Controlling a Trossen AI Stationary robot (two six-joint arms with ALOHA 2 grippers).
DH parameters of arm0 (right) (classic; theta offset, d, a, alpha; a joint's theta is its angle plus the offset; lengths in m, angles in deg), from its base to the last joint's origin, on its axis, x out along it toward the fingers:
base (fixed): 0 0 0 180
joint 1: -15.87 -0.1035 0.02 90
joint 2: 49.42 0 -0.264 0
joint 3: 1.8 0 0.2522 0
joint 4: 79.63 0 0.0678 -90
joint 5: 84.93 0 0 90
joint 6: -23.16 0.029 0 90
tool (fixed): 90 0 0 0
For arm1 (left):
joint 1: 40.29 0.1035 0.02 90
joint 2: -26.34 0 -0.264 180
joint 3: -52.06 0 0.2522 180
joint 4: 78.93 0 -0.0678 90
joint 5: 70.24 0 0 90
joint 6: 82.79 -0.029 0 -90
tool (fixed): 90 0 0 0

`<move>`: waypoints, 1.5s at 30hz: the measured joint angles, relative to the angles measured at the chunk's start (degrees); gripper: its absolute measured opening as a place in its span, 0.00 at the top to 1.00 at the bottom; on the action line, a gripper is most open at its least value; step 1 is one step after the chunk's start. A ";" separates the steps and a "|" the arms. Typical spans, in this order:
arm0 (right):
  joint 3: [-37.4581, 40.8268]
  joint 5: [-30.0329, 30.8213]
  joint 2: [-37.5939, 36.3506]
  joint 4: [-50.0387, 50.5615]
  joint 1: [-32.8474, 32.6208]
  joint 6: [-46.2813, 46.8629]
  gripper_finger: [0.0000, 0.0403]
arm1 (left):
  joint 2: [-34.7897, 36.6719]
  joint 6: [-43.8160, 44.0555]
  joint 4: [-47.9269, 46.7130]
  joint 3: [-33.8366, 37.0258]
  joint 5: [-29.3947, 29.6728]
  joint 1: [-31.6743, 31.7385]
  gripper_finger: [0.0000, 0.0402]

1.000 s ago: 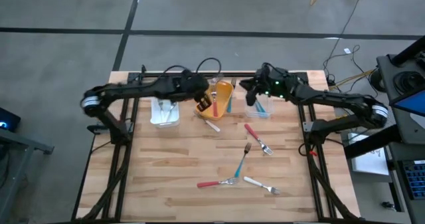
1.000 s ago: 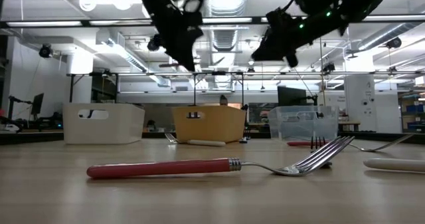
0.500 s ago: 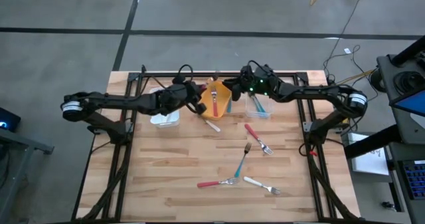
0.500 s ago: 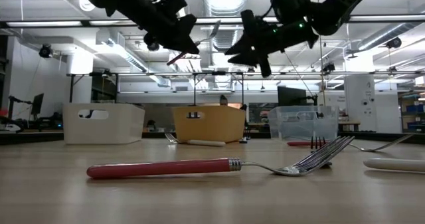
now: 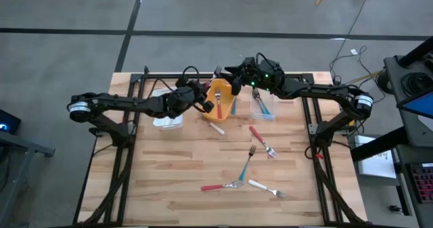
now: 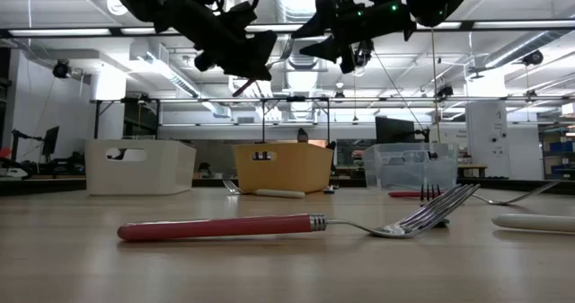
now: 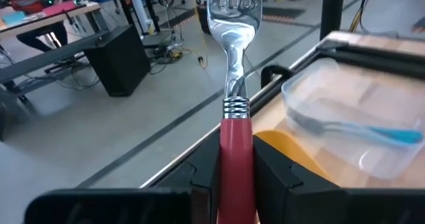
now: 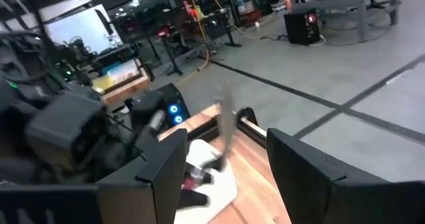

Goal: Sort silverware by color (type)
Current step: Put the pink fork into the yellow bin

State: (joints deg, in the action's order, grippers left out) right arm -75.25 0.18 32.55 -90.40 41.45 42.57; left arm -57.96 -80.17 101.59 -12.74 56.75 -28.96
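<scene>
Right tool (image 5: pixel 233 76), top centre, has just spread apart; left tool (image 5: pixel 201 103) stays clamped on a red fork (image 7: pixel 235 104) beside the orange bin (image 5: pixel 223 98).

Red-handled fork (image 7: pixel 234 111), gripped, tines outward.

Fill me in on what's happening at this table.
Two robot arms are sorting forks into bins by handle color. The left pincer holds a red fork up beside the orange bin. The right pincer is open and empty above that bin's far side. The clear bin holds two blue ones. Six forks still lie on the table.
</scene>
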 joint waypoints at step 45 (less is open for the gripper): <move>-12.93 2.46 5.25 24.07 -0.39 -14.15 0.98 | -0.43 -3.68 -1.21 -4.39 -9.22 -0.08 0.66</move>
State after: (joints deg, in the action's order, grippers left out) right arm -88.17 2.64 37.80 -66.33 41.06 28.42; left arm -58.39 -83.85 100.38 -17.14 47.54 -29.04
